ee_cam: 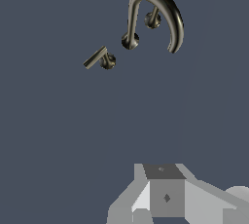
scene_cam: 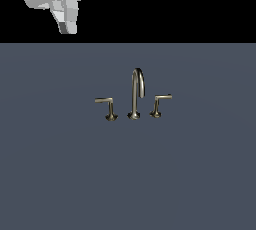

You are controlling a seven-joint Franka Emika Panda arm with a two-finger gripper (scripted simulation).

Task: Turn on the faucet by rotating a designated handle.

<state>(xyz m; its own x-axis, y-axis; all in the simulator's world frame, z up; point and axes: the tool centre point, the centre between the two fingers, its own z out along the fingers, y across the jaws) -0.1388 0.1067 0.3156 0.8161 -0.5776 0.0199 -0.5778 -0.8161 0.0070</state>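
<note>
The small brass faucet [scene_cam: 136, 94] stands on a flat grey-blue surface, its tall gooseneck spout [ee_cam: 155, 9] between two short L-shaped levers. The handle [scene_cam: 105, 102] is the lever whose arm juts toward the exterior view's left; the wrist view also catches the handle [ee_cam: 97, 58]. Its mirror twin [scene_cam: 160, 101] juts right. My gripper [scene_cam: 66, 23] hangs high above the surface, far off toward the exterior view's left and well away from the faucet. Its fingers sit close together and hold nothing. The wrist view shows only part of the gripper [ee_cam: 156, 201].
The grey-blue surface [scene_cam: 128, 174] spreads out flat around the faucet. The twin lever [ee_cam: 163, 1] and the spout stand close beside the handle. Black background lies beyond the far edge.
</note>
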